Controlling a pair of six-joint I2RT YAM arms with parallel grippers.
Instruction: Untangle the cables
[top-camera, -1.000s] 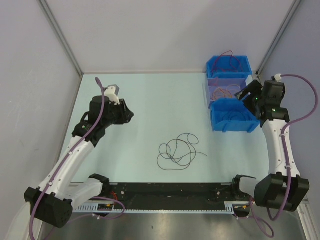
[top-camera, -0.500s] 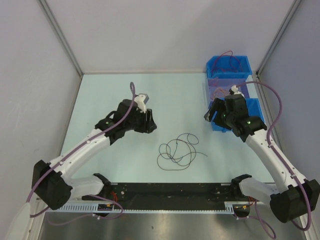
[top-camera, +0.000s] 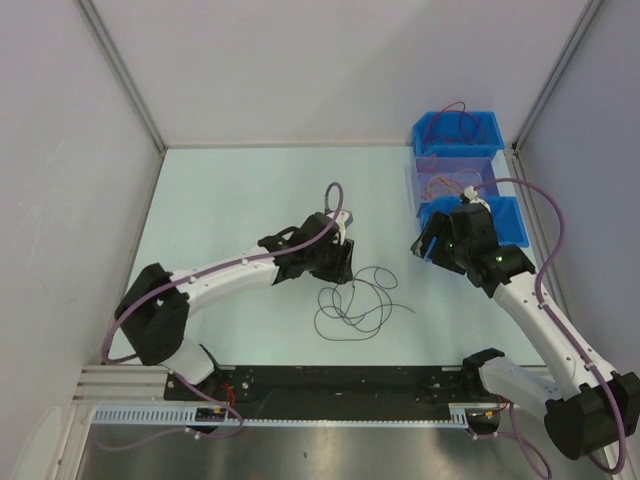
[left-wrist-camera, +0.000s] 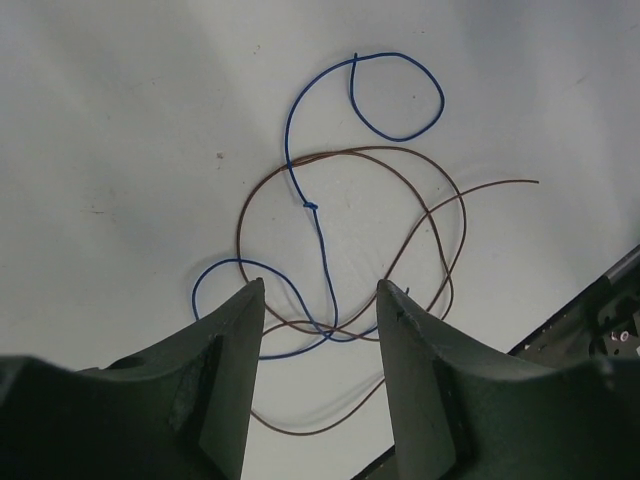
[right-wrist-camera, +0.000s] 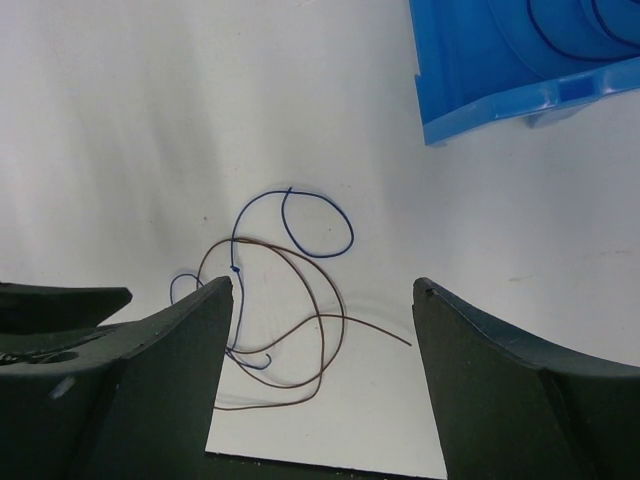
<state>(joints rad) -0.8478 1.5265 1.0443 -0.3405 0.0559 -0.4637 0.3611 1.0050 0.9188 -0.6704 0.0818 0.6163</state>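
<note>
The cables lie in one loose tangle (top-camera: 355, 300) on the pale table, near its front middle. In the left wrist view a blue cable (left-wrist-camera: 305, 205) with a small knot crosses a dark red cable (left-wrist-camera: 350, 150) that curls in wide loops. My left gripper (left-wrist-camera: 321, 284) hovers open right over the tangle's left edge, with nothing between its fingers; from above it shows as the left gripper (top-camera: 343, 275). My right gripper (right-wrist-camera: 323, 282) is open and empty, higher up and to the right of the tangle. It looks down on the blue cable (right-wrist-camera: 234, 268) and the dark red cable (right-wrist-camera: 380, 331).
Three bins stand in a row at the back right: a blue one (top-camera: 458, 130), a clear one (top-camera: 450, 175) and a nearer blue one (top-camera: 510, 220), each with cables inside. A black rail (top-camera: 340, 385) runs along the table's near edge. Grey walls close in the left and right sides.
My left arm has swung right and forward from the table's left side to the tangle. My right arm has come away from the bins toward the middle.
</note>
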